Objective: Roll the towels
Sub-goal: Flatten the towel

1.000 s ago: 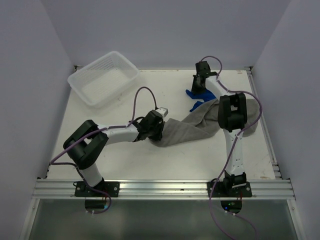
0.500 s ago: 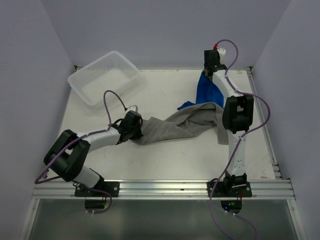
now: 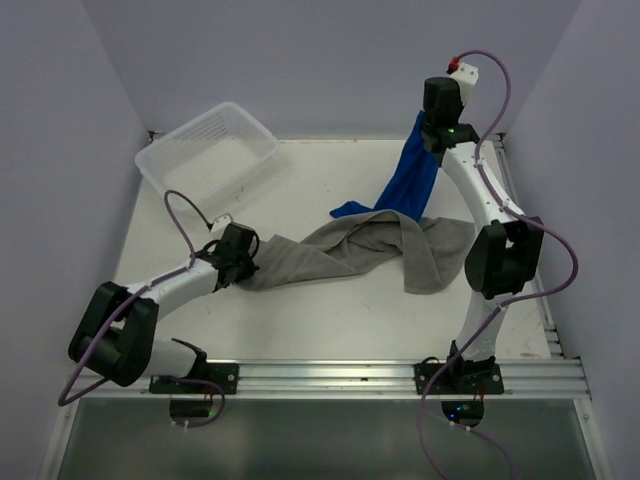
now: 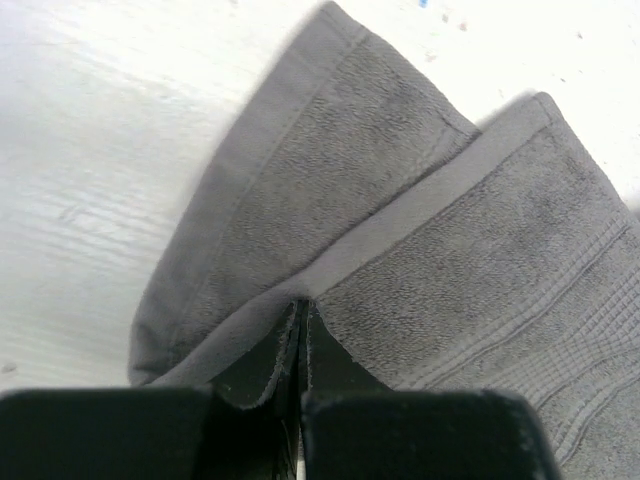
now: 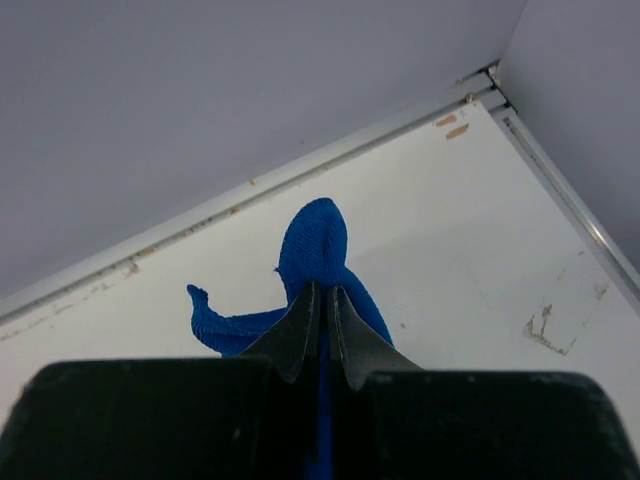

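at nine o'clock my left gripper (image 3: 243, 268) is clenched on a corner of the grey towel (image 3: 350, 248) lying on the table (image 3: 300, 325), at one o'clock my right gripper (image 3: 428, 128) pinches the blue towel (image 3: 408, 182) aloft, its tail touching the grey, so i reckon pulling further could drag both askew.

light: bright, even, diffuse; shadows: faint, soft; glare: table (image 4: 90, 130) whitish in left wrist view; blur: near foregrounds

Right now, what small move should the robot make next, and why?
Probably raise the blue towel higher, clear of the grey towel: the right arm's jaws hold it hanging, but its lower end lies against the grey one, pinched by the left jaws.
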